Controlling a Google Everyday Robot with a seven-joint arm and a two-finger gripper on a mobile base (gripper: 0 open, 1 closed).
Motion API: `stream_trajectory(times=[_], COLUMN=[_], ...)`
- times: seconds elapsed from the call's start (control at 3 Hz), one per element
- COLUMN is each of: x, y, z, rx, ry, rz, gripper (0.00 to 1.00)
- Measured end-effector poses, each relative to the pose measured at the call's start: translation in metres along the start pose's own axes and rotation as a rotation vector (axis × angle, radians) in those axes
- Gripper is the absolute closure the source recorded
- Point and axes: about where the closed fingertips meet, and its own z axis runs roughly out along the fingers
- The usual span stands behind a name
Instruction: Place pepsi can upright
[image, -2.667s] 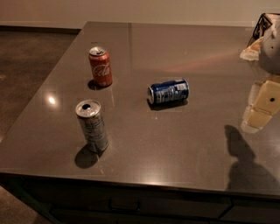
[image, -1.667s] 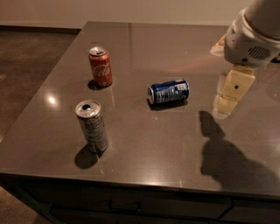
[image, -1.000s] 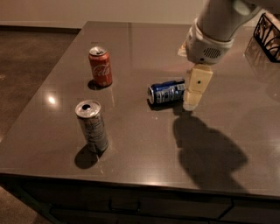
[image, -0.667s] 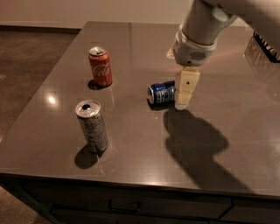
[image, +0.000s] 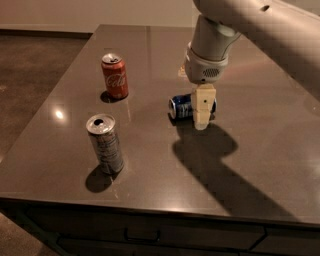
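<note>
At pepsi can (image: 181, 107): jaws (earlier farther right)

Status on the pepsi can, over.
Gripper low, right at the pepsi can. Can lying on its side. Red can and silver can upright, well clear.

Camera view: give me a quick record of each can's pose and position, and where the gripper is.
pepsi can: lying on its side near the table's middle, silver end facing left, not upright
gripper: pointing down, in front of the pepsi can's right part; contact cannot be told
red can: upright, back left, apart from the others
silver can: upright, front left, the tallest of the three
table: dark and glossy, arm shadow falling to the gripper's right
task state: pepsi can not yet stood up
</note>
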Motion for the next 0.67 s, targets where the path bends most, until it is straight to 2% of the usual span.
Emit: stream_trajectory(times=[0.33, 0.67], x=[0.0011, 0.0018], y=[-0.0014, -0.0026], z=[0.0137, 0.0217], rx=[-0.032, -0.068], ry=[0.017, 0.038], rz=[-0.021, -0.026], gripper=[0.15, 0.46])
